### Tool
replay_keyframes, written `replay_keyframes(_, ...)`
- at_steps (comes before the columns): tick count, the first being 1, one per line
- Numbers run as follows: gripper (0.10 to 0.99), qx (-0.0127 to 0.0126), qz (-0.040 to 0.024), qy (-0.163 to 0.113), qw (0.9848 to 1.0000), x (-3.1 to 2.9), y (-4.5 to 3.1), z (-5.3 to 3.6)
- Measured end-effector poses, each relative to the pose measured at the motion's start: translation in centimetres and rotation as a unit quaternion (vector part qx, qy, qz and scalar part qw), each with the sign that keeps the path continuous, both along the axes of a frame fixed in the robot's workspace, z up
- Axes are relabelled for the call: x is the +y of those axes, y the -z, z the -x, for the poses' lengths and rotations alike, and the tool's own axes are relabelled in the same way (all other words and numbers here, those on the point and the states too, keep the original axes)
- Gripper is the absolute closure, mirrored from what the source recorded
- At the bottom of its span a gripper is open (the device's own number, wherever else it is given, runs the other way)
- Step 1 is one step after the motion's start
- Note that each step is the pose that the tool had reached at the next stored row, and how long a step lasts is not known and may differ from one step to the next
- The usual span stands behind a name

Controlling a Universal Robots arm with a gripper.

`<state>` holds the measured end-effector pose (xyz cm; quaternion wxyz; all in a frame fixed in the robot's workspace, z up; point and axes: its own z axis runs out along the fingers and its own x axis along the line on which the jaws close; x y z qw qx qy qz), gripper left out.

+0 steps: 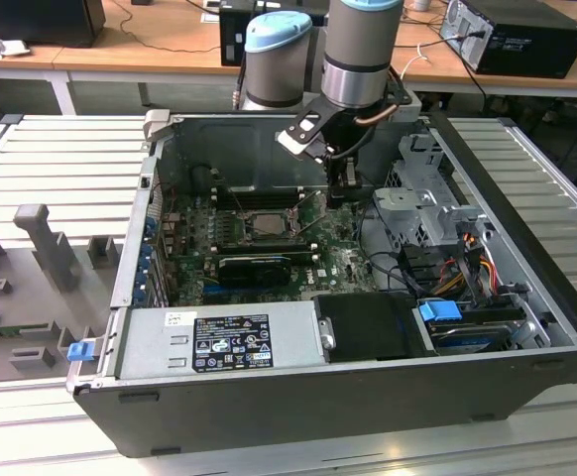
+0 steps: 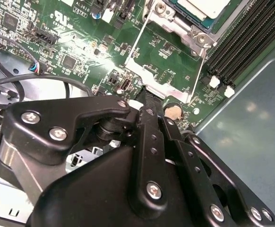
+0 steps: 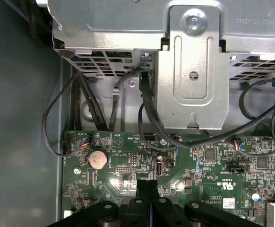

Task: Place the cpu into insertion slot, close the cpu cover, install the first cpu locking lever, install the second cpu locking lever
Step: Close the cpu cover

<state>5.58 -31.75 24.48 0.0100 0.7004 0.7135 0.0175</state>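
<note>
In the exterior view, the dark open computer case [image 1: 269, 412] lay on its side on a ribbed grey metal table [image 1: 60, 159]; nearest the camera sat a grey boxy power supply [image 1: 170, 337] with a black label; beyond it the green motherboard [image 1: 340, 260] carried the square dark-framed insertion slot [image 1: 234, 226]; the cpu [image 2: 203, 6], pale grey metal face up, sat in that slot, and the thin grey metal cpu cover [image 2: 173, 18] stood open, raised off it and jutting toward the gripper; the two thin wire locking levers [image 2: 137, 39] were unlatched; the black gripper [image 3: 147, 183] hung over the board to the exterior view's right of the slot, apart from it, its fingers [image 3: 140, 189] clenched together with nothing between them; in both wrist views a round coppery coin cell [image 3: 98, 158] lay near the fingertips; farther off stood a grey sheet-metal drive cage [image 3: 194, 71] with black cables [image 3: 144, 113] trailing from under it to the board; wooden desks [image 1: 170, 40] stood behind
</note>
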Motion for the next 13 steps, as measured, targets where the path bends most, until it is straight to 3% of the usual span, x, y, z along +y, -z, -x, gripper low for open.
replay_keyframes(13, 0.98, 0.0, 0.0, 0.0, 1.0, 0.0, 0.0, 1.75)
